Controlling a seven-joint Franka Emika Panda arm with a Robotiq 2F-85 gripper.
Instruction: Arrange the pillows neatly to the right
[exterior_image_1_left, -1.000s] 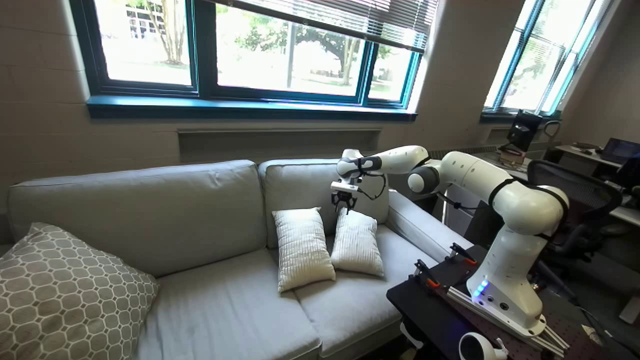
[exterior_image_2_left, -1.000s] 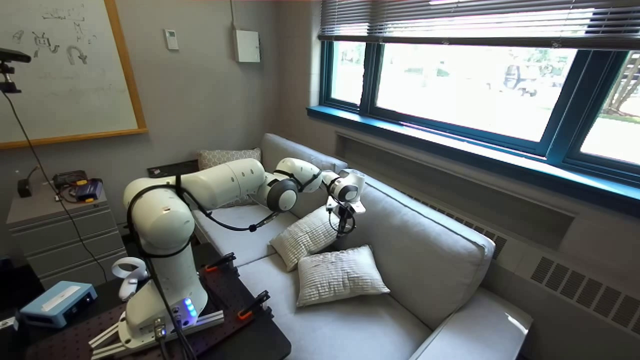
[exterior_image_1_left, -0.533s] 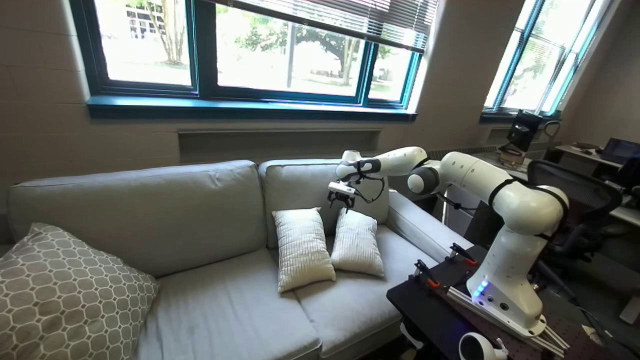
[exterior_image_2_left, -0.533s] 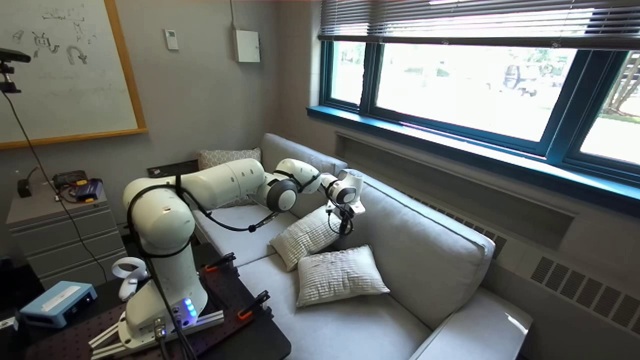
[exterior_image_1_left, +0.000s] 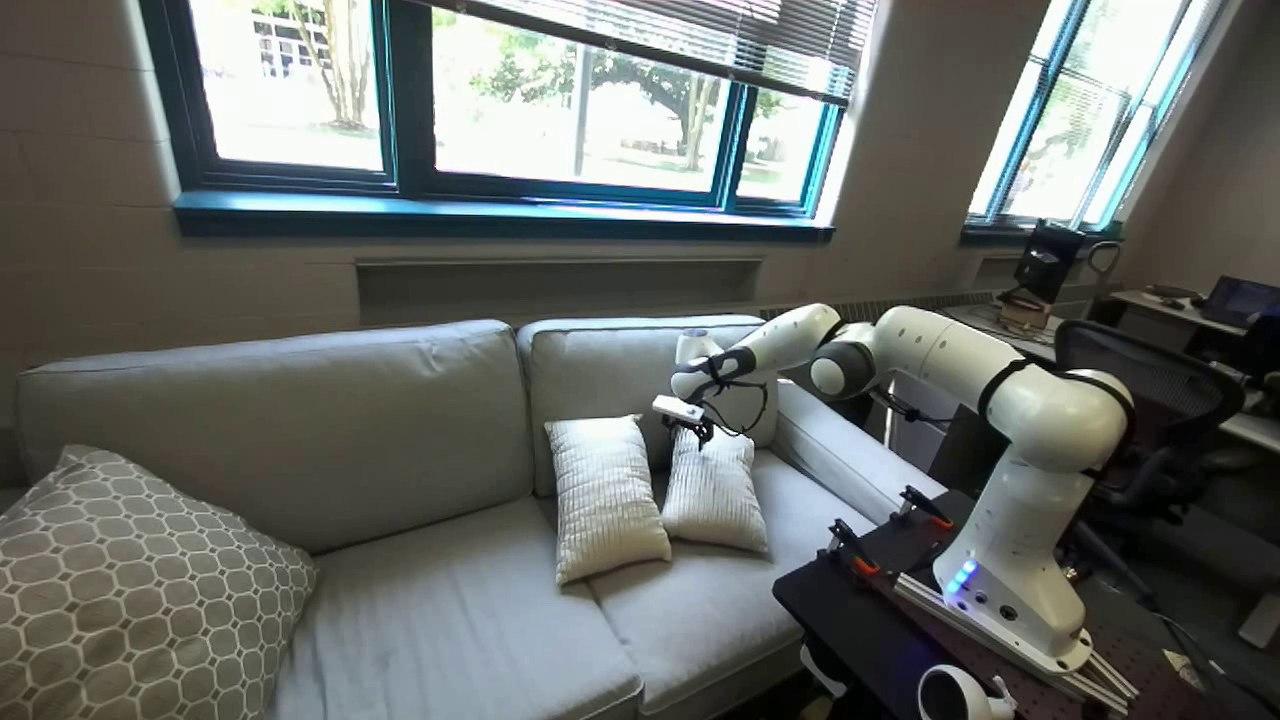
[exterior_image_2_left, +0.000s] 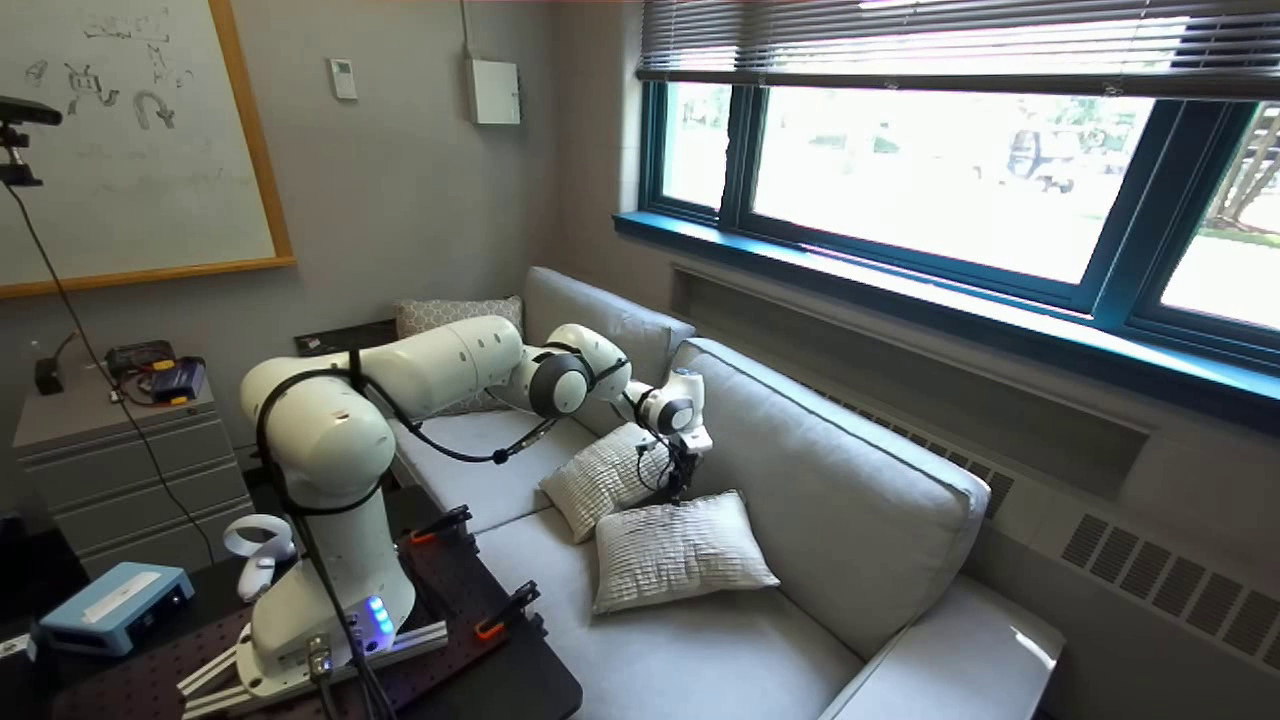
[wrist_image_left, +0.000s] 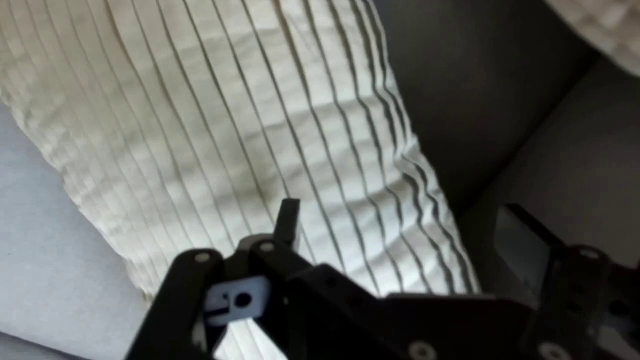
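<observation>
Two pleated cream pillows lie askew, close together on the sofa

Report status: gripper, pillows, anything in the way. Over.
Gripper open, holding nothing, over the edge of the cream pillow nearest the sofa arm. Contact unclear. Second cream pillow beside it, possibly in the way.
</observation>
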